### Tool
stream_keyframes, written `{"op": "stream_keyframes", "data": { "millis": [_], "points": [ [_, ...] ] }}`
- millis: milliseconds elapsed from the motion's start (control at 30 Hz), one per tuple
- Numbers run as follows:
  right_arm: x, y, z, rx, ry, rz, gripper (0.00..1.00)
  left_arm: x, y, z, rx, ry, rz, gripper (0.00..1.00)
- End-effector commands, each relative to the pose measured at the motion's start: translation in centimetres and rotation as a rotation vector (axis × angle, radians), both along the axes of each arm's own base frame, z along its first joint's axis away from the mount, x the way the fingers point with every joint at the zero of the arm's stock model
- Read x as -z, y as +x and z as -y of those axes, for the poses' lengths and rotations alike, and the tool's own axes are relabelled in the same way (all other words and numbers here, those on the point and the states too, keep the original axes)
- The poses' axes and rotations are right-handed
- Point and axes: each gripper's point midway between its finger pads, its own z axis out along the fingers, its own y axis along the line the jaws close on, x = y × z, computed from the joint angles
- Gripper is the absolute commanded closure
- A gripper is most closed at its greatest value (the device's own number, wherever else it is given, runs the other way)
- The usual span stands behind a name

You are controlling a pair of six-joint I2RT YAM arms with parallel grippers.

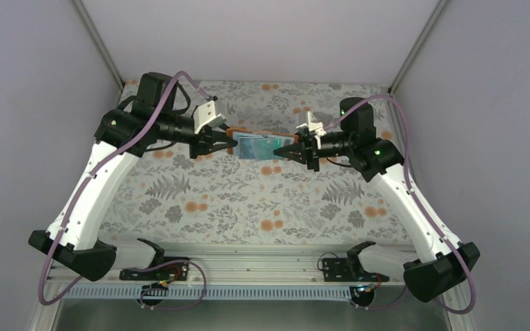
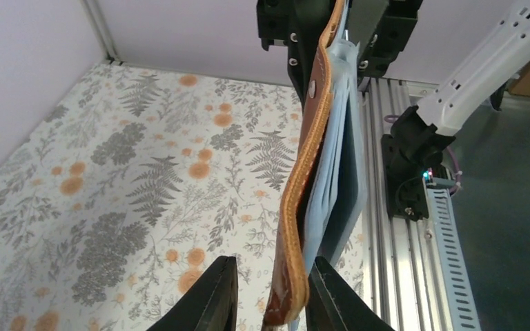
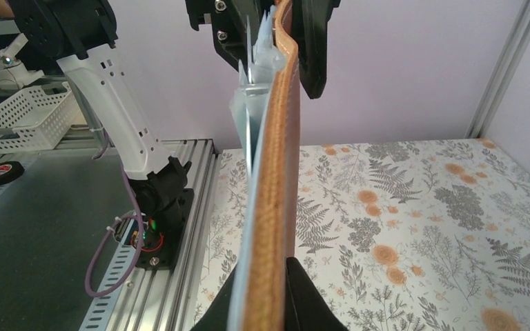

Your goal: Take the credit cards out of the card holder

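Note:
The card holder (image 1: 245,132), brown leather with pale blue-grey pockets, hangs in the air between both grippers above the floral table's far middle. Teal and blue card faces (image 1: 259,147) show in its pockets; thin card edges (image 3: 248,48) poke out in the right wrist view. My right gripper (image 1: 284,150) is shut on one end of the holder (image 3: 279,172), its fingers (image 3: 303,296) pressed on both sides. My left gripper (image 1: 232,145) is open around the other end (image 2: 303,172): one finger (image 2: 331,296) touches it and the other (image 2: 210,296) stands apart. No black or pink card shows.
The floral tablecloth (image 1: 248,200) covers the table. An aluminium rail (image 1: 262,265) with the arm bases runs along the near edge. Enclosure walls and corner posts (image 1: 100,41) stand on both sides. Off the table, a white basket (image 3: 21,114) and a tape roll (image 3: 0,172) show.

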Motion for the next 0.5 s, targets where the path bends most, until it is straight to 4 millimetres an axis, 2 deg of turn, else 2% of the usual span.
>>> {"op": "stream_keyframes", "data": {
  "millis": [0, 67, 133, 200, 333, 467],
  "points": [
    [-1.3, -0.6, 0.0, -0.039, 0.033, 0.023, 0.96, 0.4, 1.6, 0.2, -0.062, 0.011, 0.01, 0.77],
    [-1.3, -0.7, 0.0, -0.05, 0.037, 0.022, 0.96, 0.5, 2.0, 0.3, -0.08, 0.018, 0.013, 0.83],
    [-1.4, -1.0, 0.0, -0.06, 0.04, 0.025, 0.96, 0.5, 2.1, 0.3, -0.08, 0.019, 0.019, 0.94],
    [-1.4, -1.0, 0.1, -0.061, 0.04, 0.027, 0.96, 0.2, 1.9, 0.5, -0.065, 0.011, 0.022, 0.97],
    [-1.6, -1.3, 0.1, -0.072, 0.046, 0.036, 0.96, -0.1, 1.4, 1.0, -0.028, -0.012, 0.008, 0.97],
    [-1.5, -1.1, -0.1, -0.08, 0.05, 0.025, 0.96, 0.4, 0.7, 2.2, 0.034, -0.043, -0.055, 0.88]
  ]
}}
